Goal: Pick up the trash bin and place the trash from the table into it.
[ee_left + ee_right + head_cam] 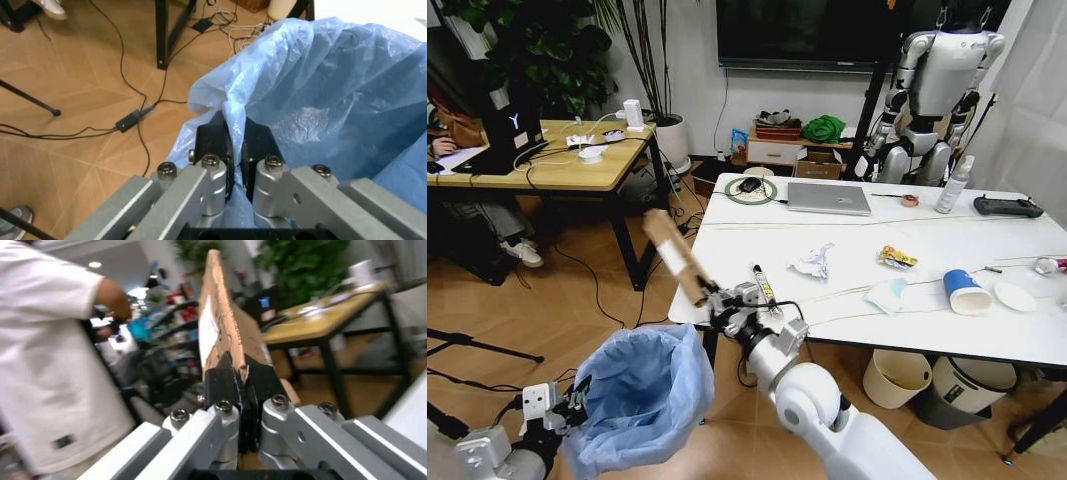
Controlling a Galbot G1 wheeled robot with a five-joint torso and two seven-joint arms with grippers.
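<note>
The trash bin [647,390], lined with a crinkly light-blue bag, hangs low off the table's near left corner. My left gripper [577,398] is shut on its rim; in the left wrist view the fingers [215,137] pinch the blue bag [320,100]. My right gripper [712,298] is shut on a strip of torn brown cardboard [674,255], held tilted at the table's left edge, and the cardboard [223,325] rises from the black pads. On the white table [757,240] lie crumpled paper [814,262], a yellow wrapper [896,258], a blue paper cup [965,290] and a white lid [1013,296].
A laptop [828,198], tape ring [751,190], spray bottle [952,186] and black controller [1008,207] sit at the table's back. A cream bin [896,378] and a white-and-grey bin [972,385] stand under it. A wooden desk [547,160] is at left, a parked robot [937,90] behind.
</note>
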